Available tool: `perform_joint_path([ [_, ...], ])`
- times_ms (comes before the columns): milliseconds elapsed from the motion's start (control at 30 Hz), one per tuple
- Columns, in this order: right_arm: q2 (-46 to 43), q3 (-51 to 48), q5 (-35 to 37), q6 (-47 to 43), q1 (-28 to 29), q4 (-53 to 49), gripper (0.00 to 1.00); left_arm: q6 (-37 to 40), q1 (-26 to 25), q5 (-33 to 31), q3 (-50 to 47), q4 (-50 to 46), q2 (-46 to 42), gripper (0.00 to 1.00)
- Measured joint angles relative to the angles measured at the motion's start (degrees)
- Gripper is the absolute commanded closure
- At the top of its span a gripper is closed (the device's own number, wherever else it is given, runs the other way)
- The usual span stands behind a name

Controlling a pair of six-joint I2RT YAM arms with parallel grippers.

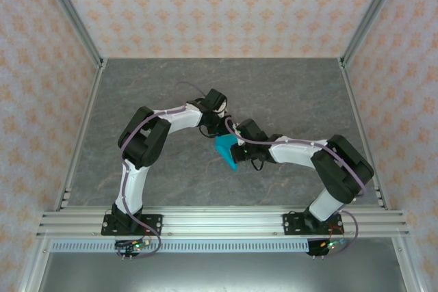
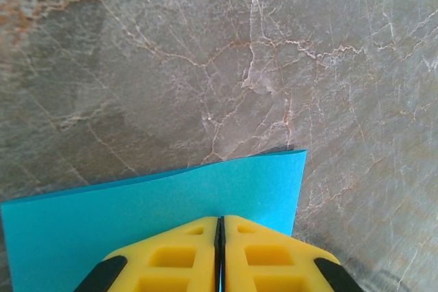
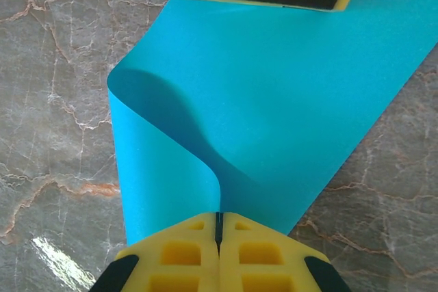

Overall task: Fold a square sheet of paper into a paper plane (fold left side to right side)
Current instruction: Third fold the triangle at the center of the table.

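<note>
- Along the near edge of the desk [image 1: 287, 87] an aluminium rail [image 1: 219, 221] carries both arm bases; the left arm [image 1: 137, 162] and the right arm [image 1: 335, 169] reach inward and meet around the middle of the desk
- The square sheet of paper [image 1: 226, 151] hangs between them there, well away from every edge of the desk, with only a small cyan patch visible from above
- The right pincer [image 3: 219, 215] is pressed together on one edge of the sheet, and from its wrist view the paper rolls over in a soft, open loop beside that grip
- The left pincer [image 2: 220, 219] is likewise pinching the sheet, its yellow fingers shut on an edge while a flat stretch with one crisp corner lies beyond them, close over the stone; I cannot tell if it touches
- Progress, as I judge it: the first side-to-side fold is only being brought over, since the bend is rounded and no crease is pressed; the edges are not yet matched, there is no dart shape, and nearly all the folding is left
- The desk is grey, veined, marble-look stone with a slight sheen
- Past its far edge stand walls [image 1: 205, 5] papered in a pale orange floral pattern, with slanted metal posts [image 1: 72, 11] at the corners
</note>
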Motion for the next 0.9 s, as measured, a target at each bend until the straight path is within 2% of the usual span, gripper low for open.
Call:
perform_joint_path([
  [900,0.0,0.2,2.0,0.2,-0.2,-0.7,1.0,0.0,0.0,-0.2,0.0,0.0,0.0,0.9],
])
